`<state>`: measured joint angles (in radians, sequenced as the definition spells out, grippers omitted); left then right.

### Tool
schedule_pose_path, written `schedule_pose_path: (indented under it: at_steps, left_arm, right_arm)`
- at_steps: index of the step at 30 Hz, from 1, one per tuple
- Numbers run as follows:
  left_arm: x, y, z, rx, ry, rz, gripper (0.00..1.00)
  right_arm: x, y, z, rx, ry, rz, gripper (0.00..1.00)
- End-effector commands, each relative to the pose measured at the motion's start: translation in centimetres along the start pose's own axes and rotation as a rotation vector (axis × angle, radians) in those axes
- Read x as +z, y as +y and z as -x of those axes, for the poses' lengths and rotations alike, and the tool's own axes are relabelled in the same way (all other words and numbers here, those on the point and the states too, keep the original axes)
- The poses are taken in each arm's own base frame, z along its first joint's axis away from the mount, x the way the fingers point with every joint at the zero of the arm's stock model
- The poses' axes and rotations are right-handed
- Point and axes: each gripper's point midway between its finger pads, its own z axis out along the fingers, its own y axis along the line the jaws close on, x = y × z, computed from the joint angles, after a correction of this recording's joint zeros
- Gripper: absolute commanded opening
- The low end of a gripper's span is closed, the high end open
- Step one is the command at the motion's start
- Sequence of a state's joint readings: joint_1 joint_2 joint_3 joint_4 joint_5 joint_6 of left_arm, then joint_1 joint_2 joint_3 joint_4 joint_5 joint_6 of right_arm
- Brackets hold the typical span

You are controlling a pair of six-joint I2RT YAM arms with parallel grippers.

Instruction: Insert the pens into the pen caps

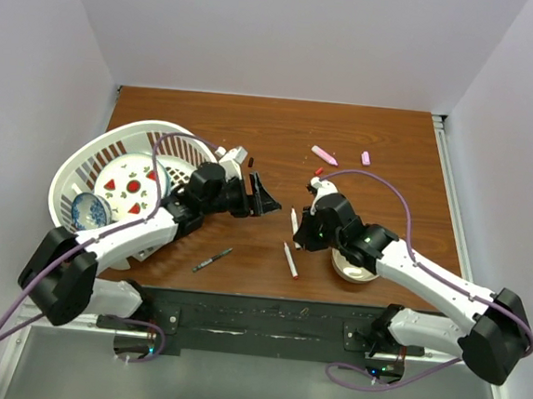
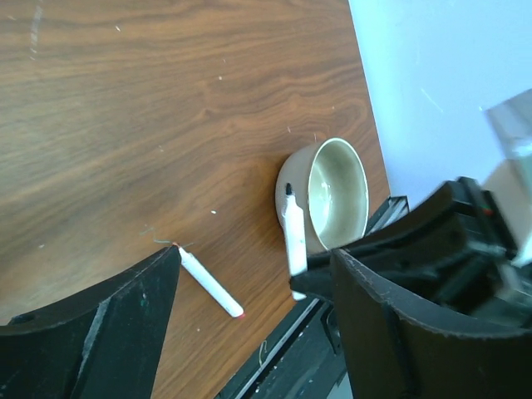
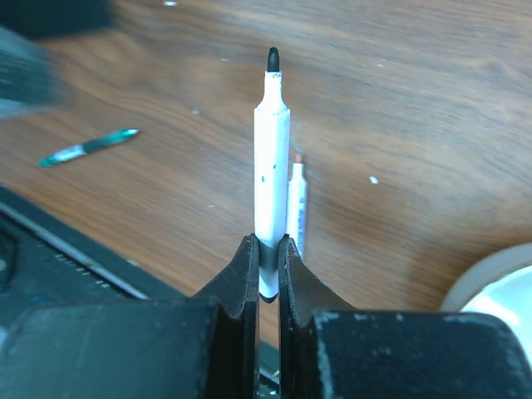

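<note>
White basket (image 1: 73,169) holding one plate (image 1: 129,186), one bowl (image 1: 90,210)
Right of it: left gripper (image 2: 253,266) apart, right gripper (image 3: 266,249) clamped on one white pen (image 3: 271,150).

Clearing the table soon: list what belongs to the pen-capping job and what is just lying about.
Job: white black-tipped marker in the right fingers; white red-tipped marker; thin green pen; thick pink marker; pale pink cap; small red cap.
Lying about: white slatted plastic basket; strawberry-patterned plate; blue-patterned dish; cream ceramic bowl.

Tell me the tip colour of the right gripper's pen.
Pen tip is black; clearest in the right wrist view.
</note>
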<state>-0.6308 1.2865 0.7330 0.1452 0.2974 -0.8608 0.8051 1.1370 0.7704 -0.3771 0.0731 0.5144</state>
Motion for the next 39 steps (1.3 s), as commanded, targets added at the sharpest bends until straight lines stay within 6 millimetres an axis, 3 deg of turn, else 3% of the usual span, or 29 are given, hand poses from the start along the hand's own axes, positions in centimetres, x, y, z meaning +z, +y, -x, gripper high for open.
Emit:
schedule_pose_path:
  at_steps: [1, 4, 12, 17, 20, 23, 24, 25, 27, 30, 36, 39]
  left_arm:
    - [1.5, -3.5, 1.6, 0.021, -0.037, -0.129, 0.74]
    - [2.3, -3.6, 1.0, 0.022, -0.021, -0.135, 0.7]
    - [3.0, -4.4, 0.2, 0.027, -0.009, -0.193, 0.72]
    - [3.7, -4.2, -0.9, 0.018, 0.027, -0.201, 0.6]
    - [3.9, -5.1, -1.3, 0.009, 0.045, -0.25, 0.46]
    - [3.7, -6.2, -1.3, 0.012, 0.052, -0.308, 0.15]
    - [3.6, -6.6, -1.3, 0.008, 0.053, -0.322, 0.0]
    - [3.4, -6.9, -1.2, 0.011, 0.051, -0.336, 0.0]
    - [2.9, -7.5, -1.2, 0.012, 0.058, -0.363, 0.0]
    - [2.1, -8.5, -1.3, 0.015, 0.059, -0.413, 0.0]
    - [1.1, -9.7, -1.4, 0.013, 0.069, -0.487, 0.0]
    - [0.8, -9.9, -1.6, 0.026, 0.071, -0.501, 0.0]
  right_arm:
    - [-1.5, 3.3, 3.5, 0.06, -0.107, 0.122, 0.0]
    - [-2.0, 3.9, 4.1, 0.073, -0.134, 0.143, 0.0]
    - [-2.0, 4.6, 4.5, 0.077, -0.135, 0.164, 0.0]
    - [-2.3, 4.9, 4.9, 0.083, -0.151, 0.179, 0.0]
    - [-2.3, 5.3, 5.0, 0.089, -0.158, 0.202, 0.0]
    - [-2.2, 5.7, 4.5, 0.102, -0.147, 0.232, 0.0]
    - [-2.3, 5.7, 4.5, 0.107, -0.149, 0.236, 0.0]
    - [-2.3, 5.7, 4.4, 0.111, -0.147, 0.239, 0.03]
    - [-2.4, 5.5, 4.1, 0.118, -0.16, 0.244, 0.22]
    - [-2.3, 5.0, 3.4, 0.133, -0.17, 0.247, 0.35]
    - [-2.9, 6.0, 3.3, 0.149, -0.206, 0.336, 0.32]
    - [-3.2, 6.1, 3.7, 0.154, -0.23, 0.349, 0.09]
